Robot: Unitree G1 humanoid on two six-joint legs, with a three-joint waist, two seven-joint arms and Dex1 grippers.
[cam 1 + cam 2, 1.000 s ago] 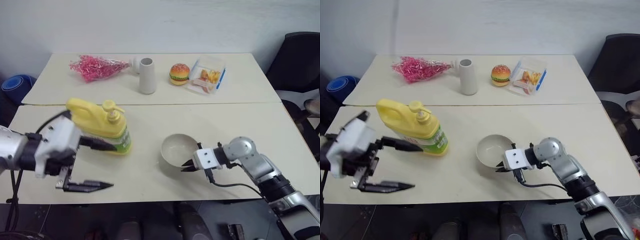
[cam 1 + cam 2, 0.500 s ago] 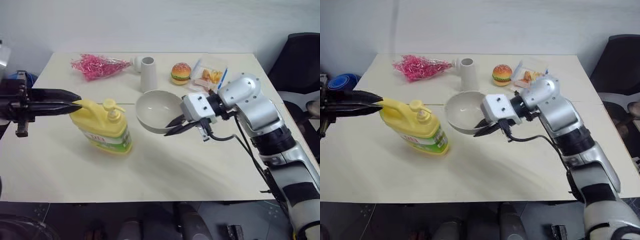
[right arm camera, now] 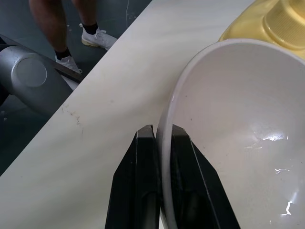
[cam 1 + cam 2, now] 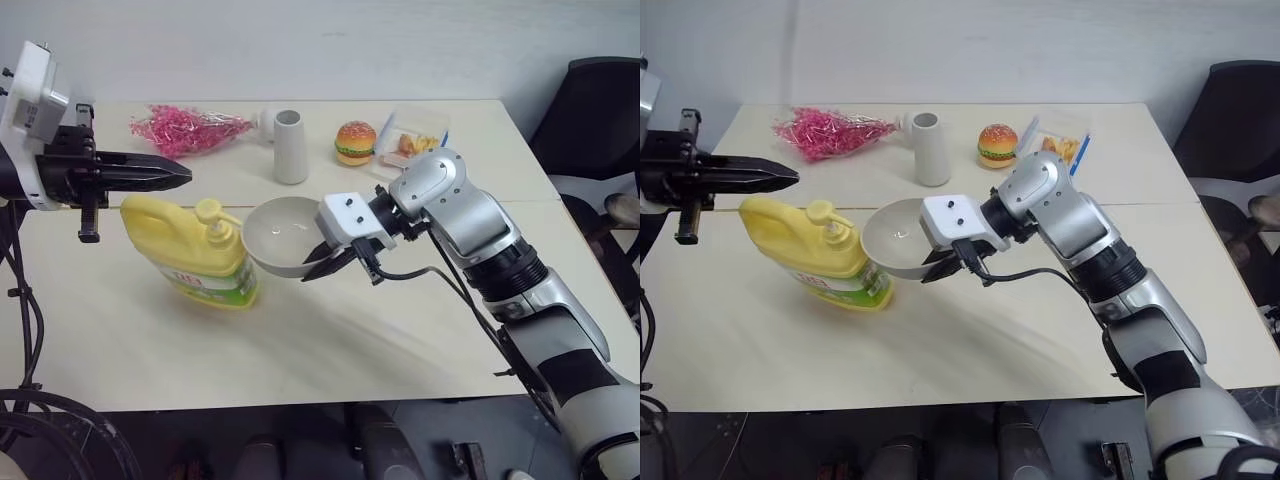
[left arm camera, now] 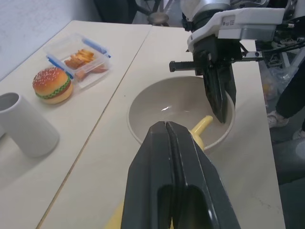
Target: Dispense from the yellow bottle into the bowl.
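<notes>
Yellow bottle (image 4: 190,252) w/ green-white label; off-white bowl (image 4: 280,235).

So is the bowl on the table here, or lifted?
Lifted. The right gripper is shut on the rim of the bowl and holds it in the air beside the pump of the yellow bottle, its shadow on the table below.

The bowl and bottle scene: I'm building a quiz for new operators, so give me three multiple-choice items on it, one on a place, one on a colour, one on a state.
1. Where is the bowl?
A. Lifted beside the yellow bottle's pump
B. Next to the burger
C. Under the table

2. What colour is the upright vase?
A. Pink
B. White
C. Blue

3. How is the left hand?
A. Shut, holding nothing
B. Shut on the bottle
C. Wide open

Answers:
1 A, the right hand pinches its rim and holds it off the table.
2 B, it stands white beside the pink sprigs.
3 A, its fingers meet above the bottle.
</notes>
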